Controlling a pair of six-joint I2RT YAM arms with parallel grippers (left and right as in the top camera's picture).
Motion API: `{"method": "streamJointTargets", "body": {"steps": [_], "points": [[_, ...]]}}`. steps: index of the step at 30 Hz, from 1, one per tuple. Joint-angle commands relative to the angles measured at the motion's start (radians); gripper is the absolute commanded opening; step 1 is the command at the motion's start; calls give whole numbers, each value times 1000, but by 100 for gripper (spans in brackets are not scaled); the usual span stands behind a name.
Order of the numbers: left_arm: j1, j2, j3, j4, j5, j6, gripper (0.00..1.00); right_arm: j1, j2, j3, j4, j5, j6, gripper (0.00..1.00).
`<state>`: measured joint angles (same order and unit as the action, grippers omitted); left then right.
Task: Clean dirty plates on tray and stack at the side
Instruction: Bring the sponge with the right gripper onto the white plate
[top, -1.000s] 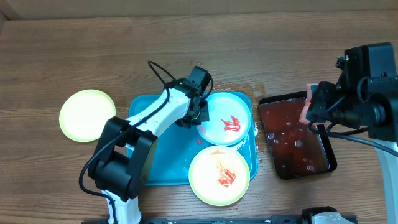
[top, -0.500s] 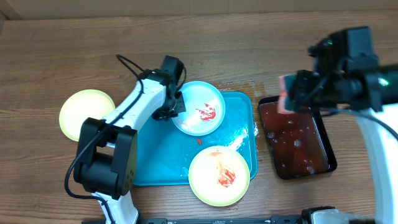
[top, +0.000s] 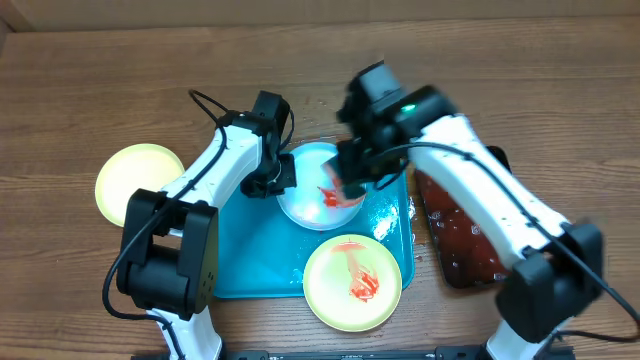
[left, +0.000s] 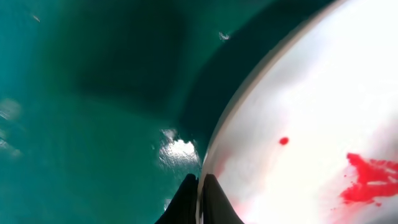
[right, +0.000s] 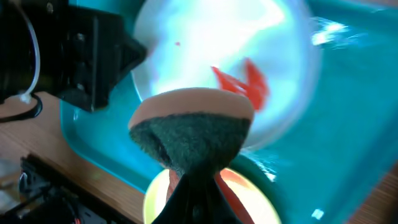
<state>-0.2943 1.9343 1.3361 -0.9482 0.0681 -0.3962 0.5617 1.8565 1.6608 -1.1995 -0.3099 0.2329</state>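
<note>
Overhead, the left gripper (top: 278, 181) is pinched shut on the left rim of the light blue round plastic plate (top: 305, 168), holding it over the upper part of the large turquoise-blue rectangular plastic tray (top: 250, 255). The left wrist view shows its fingers (left: 185, 203) clamped on that edge, and the shadow beneath suggests the plate is raised a little off the tray floor. The right gripper (top: 350, 186) is closed on a tan-and-green sponge (right: 193, 127) poised just over the plate's red sauce smear (right: 239, 81); whether it touches, I cannot tell.

Wiping of this plate looks about to begin. The next move calls for pressing the sponge onto the smear and scrubbing while the left arm holds the plate steady.

A pale yellow-green round plate with red sauce (top: 352, 283) waits at the tray's lower right corner, and a clean pale yellow-green plate (top: 140, 185) lies on the wooden table (top: 90, 90) at the left, the likely stacking spot. The dark brown-black tray of reddish liquid (top: 462, 255) is partly hidden under the right arm. Both grippers crowd the same plate, so the sponge has little room near the left gripper.
</note>
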Motion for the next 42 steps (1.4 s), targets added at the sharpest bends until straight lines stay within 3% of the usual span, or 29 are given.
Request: {"method": "streamJointTargets", "body": {"steps": [1,8,16,24,34,42], "points": [[-8,-14,8,-23,34,78,4,18,13,1,28,-6,67,4],[-7,-11,6,-16,32,77,4,10,20,-3,56,80,207,4],[-8,57,6,40,33,90,4,10,92,-125,190,136,390,4],[-6,208,6,129,167,143,4,10,117,-165,249,83,389,4],[-6,254,6,141,165,143,4,11,142,-165,319,84,398,4],[-5,254,6,137,166,142,4,13,310,-165,404,11,415,4]]}}
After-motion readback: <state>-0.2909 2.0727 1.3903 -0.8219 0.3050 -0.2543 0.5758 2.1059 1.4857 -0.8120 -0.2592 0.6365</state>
